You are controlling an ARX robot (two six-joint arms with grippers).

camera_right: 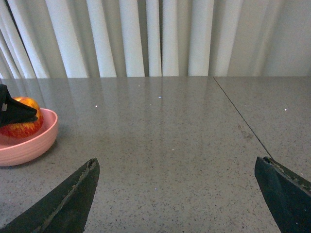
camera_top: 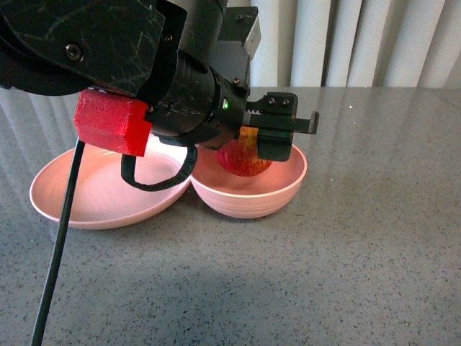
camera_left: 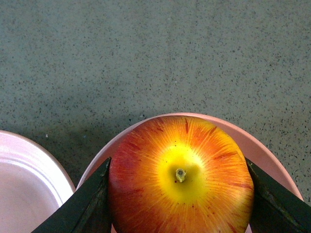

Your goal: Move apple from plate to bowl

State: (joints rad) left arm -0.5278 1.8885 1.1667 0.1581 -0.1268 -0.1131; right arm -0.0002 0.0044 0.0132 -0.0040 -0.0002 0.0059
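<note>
The left tool (camera_left: pixel 181 201) is closed tight on the apple (camera_left: pixel 180 160), gripping it from both sides. The apple sits low inside the bowl (camera_top: pixel 248 203); I cannot tell whether it touches the bottom. The plate (camera_top: pixel 94 205) lies just beside the bowl on the tabletop (camera_top: pixel 338 274). The right tool (camera_right: pixel 175 199) is spread wide and holds nothing.

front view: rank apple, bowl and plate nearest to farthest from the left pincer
1. apple: gripped on both sides by the left pincer, so nearest.
2. bowl: directly under the held apple, its rim around the apple's lower part.
3. plate: farthest, beside the bowl on the robot's left.
</note>
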